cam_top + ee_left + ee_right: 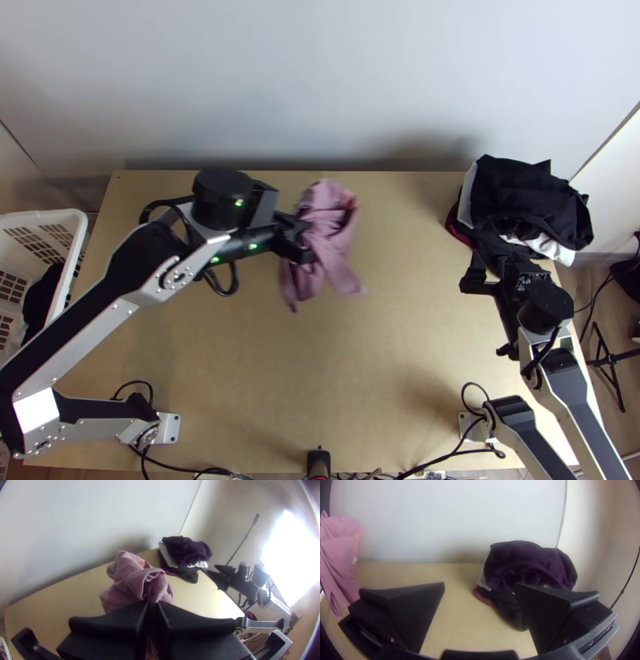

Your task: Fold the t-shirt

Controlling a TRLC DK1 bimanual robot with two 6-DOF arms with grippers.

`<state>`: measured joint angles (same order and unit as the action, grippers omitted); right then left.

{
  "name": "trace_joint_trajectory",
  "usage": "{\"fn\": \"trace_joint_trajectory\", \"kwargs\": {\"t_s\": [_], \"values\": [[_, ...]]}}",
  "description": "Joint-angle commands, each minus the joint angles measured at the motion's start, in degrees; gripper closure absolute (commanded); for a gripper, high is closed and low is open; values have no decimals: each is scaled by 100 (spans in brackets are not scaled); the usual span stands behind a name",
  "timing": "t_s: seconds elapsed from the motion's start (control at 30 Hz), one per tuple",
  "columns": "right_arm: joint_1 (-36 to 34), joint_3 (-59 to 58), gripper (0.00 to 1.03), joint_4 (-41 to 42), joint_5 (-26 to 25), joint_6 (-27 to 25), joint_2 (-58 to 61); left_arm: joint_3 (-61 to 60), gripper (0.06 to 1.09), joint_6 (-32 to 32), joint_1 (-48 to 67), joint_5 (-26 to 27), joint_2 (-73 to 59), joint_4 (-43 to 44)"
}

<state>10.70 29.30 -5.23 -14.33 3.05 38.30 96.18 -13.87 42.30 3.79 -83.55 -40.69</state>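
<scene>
My left gripper [302,238] is over the table's middle, shut on the pink t-shirt [324,220], which hangs bunched with loose ends dangling. In the left wrist view the left gripper [152,608] pinches the shirt [133,580], its folds bulging beyond the fingertips. My right gripper [484,276] stands open at the table's right side, in front of the clothes pile. In the right wrist view the right gripper [480,586] has its fingers wide apart with nothing between them, and the hanging shirt [340,553] appears too.
A pile of dark, white and maroon clothes [520,200] lies at the table's back right corner. A white basket [68,232] with dark cloth inside stands beyond the left edge. The wall rises behind the table [384,368]. A small black device [318,462] is at the near edge.
</scene>
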Motion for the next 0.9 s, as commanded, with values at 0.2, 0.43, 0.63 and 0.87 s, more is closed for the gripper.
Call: {"fn": "trace_joint_trajectory", "kwargs": {"t_s": [0.2,0.43,0.63,0.87], "values": [[-112,-425,7,-4,9,117,-315,384,96,-415,1289,69,-882,579],[-112,-618,7,-13,9,117,-482,-249,95,42,858,-19,-1550,957],[-77,-662,7,5,18,117,-491,-460,32,402,533,-326,-1920,1010],[-15,-662,7,5,18,117,-473,-223,32,473,-847,-1223,-3001,1379]]}}
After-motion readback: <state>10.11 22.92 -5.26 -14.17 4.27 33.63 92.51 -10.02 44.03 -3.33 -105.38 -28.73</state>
